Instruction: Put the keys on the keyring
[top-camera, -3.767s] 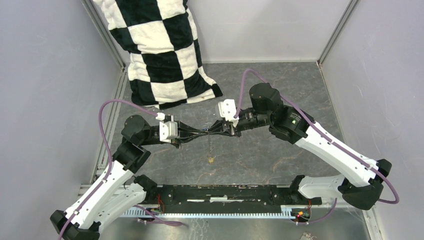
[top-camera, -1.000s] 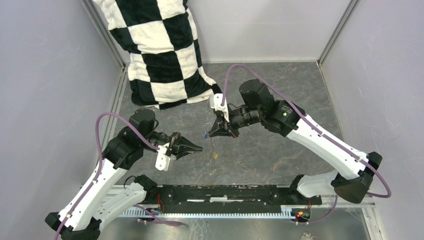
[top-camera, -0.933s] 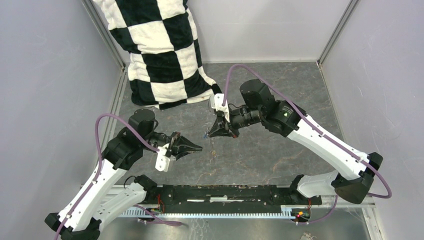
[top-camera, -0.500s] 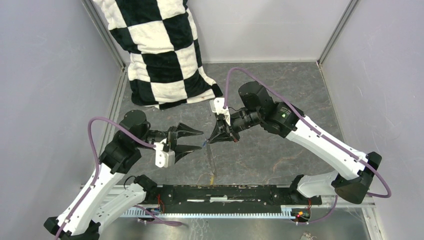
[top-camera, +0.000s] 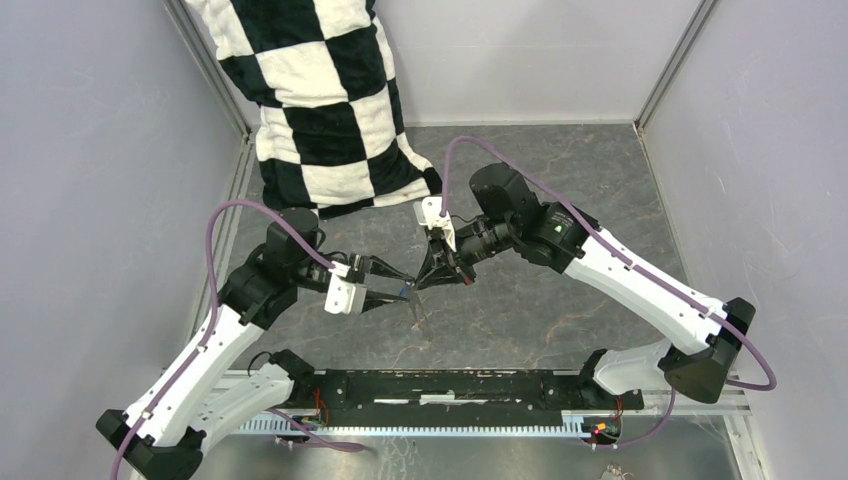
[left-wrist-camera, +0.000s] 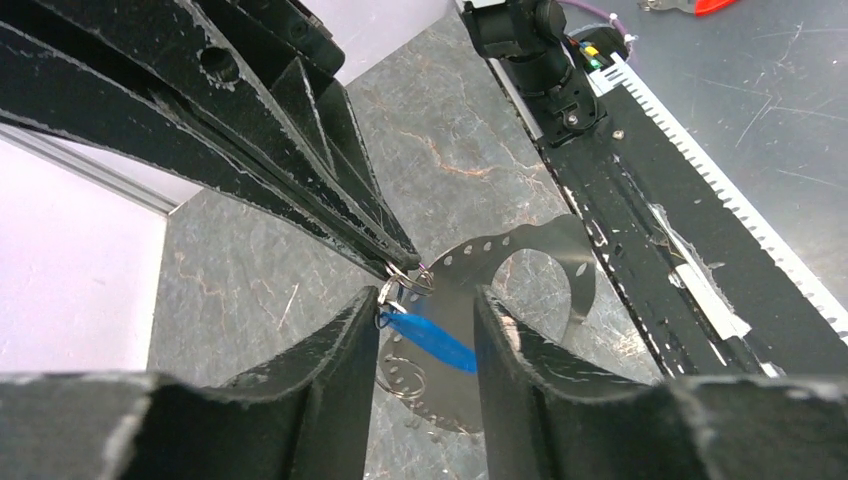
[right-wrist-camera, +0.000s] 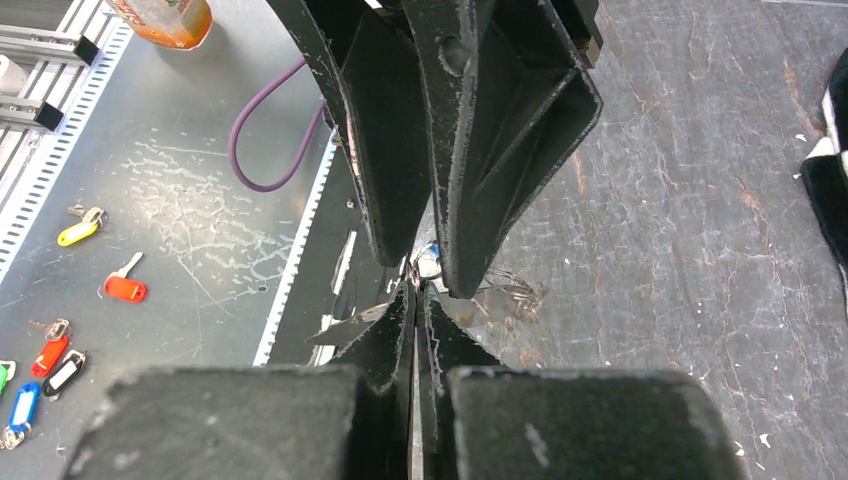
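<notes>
Keyring (right-wrist-camera: 505, 287) pinched in tight-shut right claw (top-camera: 422, 282), flat metal plate dangling over counter (top-camera: 560, 300) centre. Blue key (left-wrist-camera: 432, 341) hanging inside half-open left claw (top-camera: 407, 291), ungripped. Light, slippery, swingy; best taken flat across plastic head.

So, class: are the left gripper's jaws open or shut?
Open. On the left gripper the jaws stand apart, the blue key showing in the gap.

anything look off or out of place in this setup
Two things. A black-and-white checkered cloth is slumped in the far left corner, its lower end on the table. Also, spare tagged keys lie scattered on the metal bench beyond the table edge. Nothing looks spilled or broken.
</notes>
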